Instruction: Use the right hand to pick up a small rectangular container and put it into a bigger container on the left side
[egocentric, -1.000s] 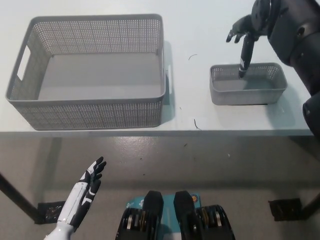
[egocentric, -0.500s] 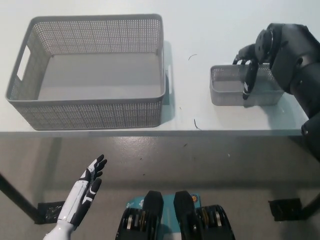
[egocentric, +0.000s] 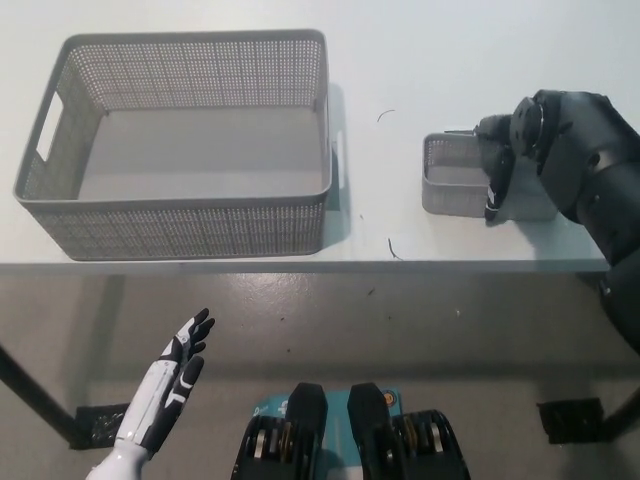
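**Right hand comes down over small container, lift not started**

Small container (egocentric: 455, 187) sits at right-centre of frame, on the white table (egocentric: 400, 60), near the front edge. Grey mesh, rectangular. Only its left part shows; the rest is covered by the black arm.

Right hand (egocentric: 497, 165) is draped over the container's middle, one finger (egocentric: 494, 195) hanging down the near wall, the others at the far rim. Looks set for a grasp across the walls, but I cannot tell if it is fully clamped; the wrist blocks the view.

Change: a second ago the hand was raised behind the container with one finger poking down inside, fingers spread. Half a second ago it had dropped onto the rim. Now it is lower and further over, and the arm hides more of the container. Container itself has not visibly shifted or lifted off the table.

Meaning: reach is still finishing, state of the grip unclear, transport not begun.

Bigger container (egocentric: 185, 140) fills upper left of frame, well apart from the small one, nothing inside it. Carry will need to clear its near-side wall.

Left hand (egocentric: 175, 375) rests at lower left below the table edge, fingers spread, holding nothing.
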